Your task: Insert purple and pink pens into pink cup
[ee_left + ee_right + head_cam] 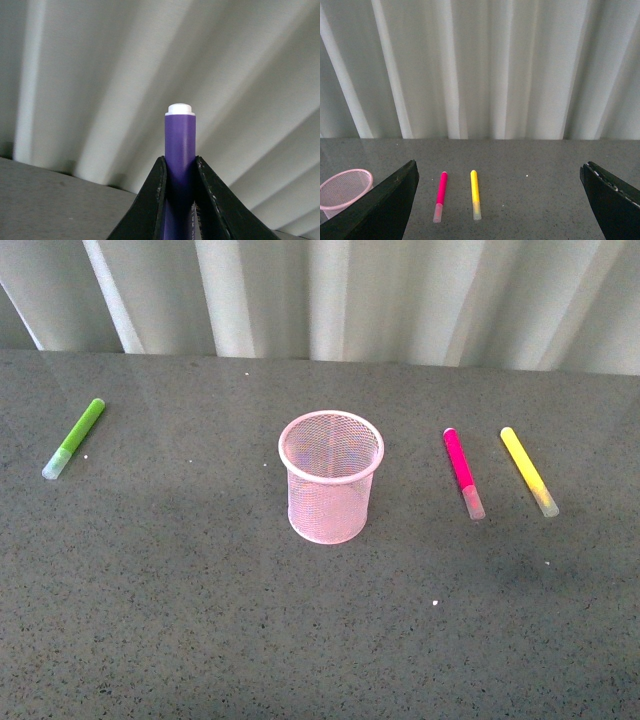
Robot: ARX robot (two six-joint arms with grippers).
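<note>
Purple pen [180, 145] is grasped by left gripper [180, 160]; right gripper [498, 166] is released; pink pen [461, 468] is seen centre-right, near cup [328, 508].

Dark grey speckled tabletop [150, 620]; pale pleated curtain [350, 300] behind, soft even light, faint reflections.

— Layout, with the cup as dial centre?
— The cup [328, 505] stands midway on the table [200, 620]. The lone marker [75, 438] lies at ten o'clock, well apart. Two lie at three o'clock, side by side: the inner pen [462, 470] between cup and outer marker [528, 470]. The curtain [400, 300] is at twelve, behind the table.
— A fourth pen?
— The held pen [180, 135] sits between the fingers of my left claw [180, 160].
</note>
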